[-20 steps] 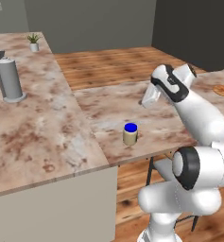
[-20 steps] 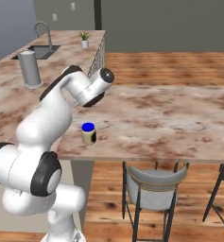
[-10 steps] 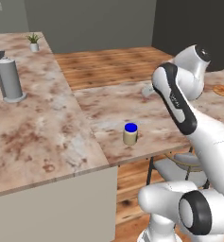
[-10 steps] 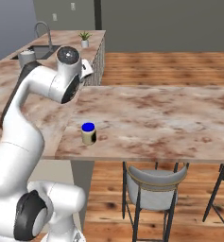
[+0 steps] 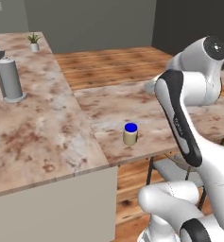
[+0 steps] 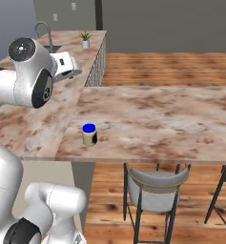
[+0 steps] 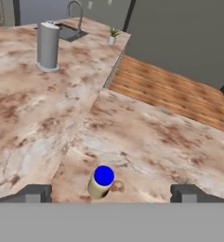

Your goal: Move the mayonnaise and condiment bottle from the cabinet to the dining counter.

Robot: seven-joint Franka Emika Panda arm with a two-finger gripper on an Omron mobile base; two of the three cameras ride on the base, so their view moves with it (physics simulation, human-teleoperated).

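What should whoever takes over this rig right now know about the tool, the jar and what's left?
Tool: open, empty, raised above the jar.
Mayonnaise: upright on the dining counter, near the corner where it meets the sink counter. That half is done.
Condiment bottle and cabinet: not in these views, so the bottle has yet to be fetched from the cabinet and set on the dining counter.

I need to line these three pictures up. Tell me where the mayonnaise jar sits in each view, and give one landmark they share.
Left base view: mayonnaise jar just right of centre, near the dining counter's front edge.
Right base view: left of centre.
Hand view: bottom centre.
Shared landmark: the small potted plant on the far counter.
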